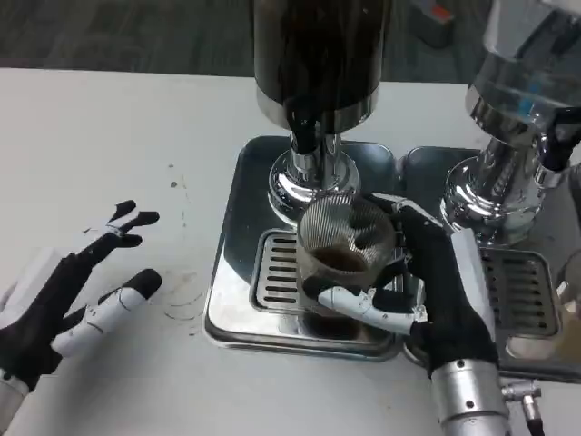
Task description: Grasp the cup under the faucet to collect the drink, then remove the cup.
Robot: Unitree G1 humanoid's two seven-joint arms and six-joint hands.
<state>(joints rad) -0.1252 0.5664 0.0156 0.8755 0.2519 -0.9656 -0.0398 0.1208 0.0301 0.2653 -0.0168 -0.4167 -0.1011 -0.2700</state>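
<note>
cup (pixel 345 247) stands upright on the grate of the drip tray (pixel 229 272), directly beneath the faucet (pixel 306 134) of the dark dispenser (pixel 318 54), whose spout sits at twelve o'clock from the cup's rim. some dark drink shows at the bottom of the ribbed, clear wall, so collecting looks underway or done, though i cannot tell if liquid is falling. the right robot hand (pixel 427 291) is wrapped around the cup from its four o'clock side: the palm lies against the wall at three o'clock, and white fingers (pixel 363 304) curl across the front at six o'clock. it holds the cup, closed about as far as the wall allows. the left robot hand (pixel 68 291) hovers over the white surface (pixel 109 145) well apart at nine o'clock, fingers spread, holding nothing. the cup's long axis is vertical, and the faucet hangs close above the rim, so removal probably calls for drawing the cup toward six o'clock, kept level, before any lift. a second dispenser (pixel 517 118) stands at two o'clock, close to the right wrist's path.
</note>
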